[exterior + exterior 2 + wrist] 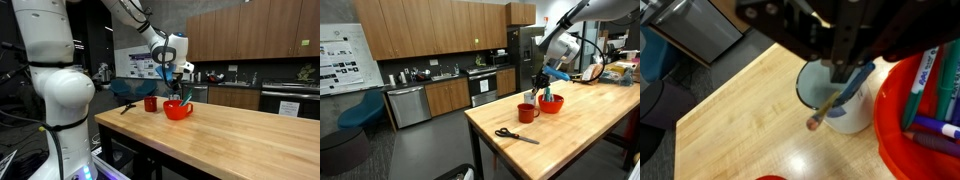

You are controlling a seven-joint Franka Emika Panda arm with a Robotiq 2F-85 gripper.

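My gripper (pixel 845 72) reaches down at a slant into the mouth of the white cup (pixel 840 118), right of centre in the wrist view. Its fingers are pressed together, with nothing between them. The pencil leans on the cup's rim with its blunt end poking out toward the lower left, so I judge a grip from above suits it. The red bowl (pixel 890 125) of markers (pixel 925 85) crowds the right edge, just beside the cup. Bare table (pixel 740 120) lies open to the left, as far as its edge in the upper left. In an exterior view the scissors (pixel 516 135) lie well apart, lower in the frame.
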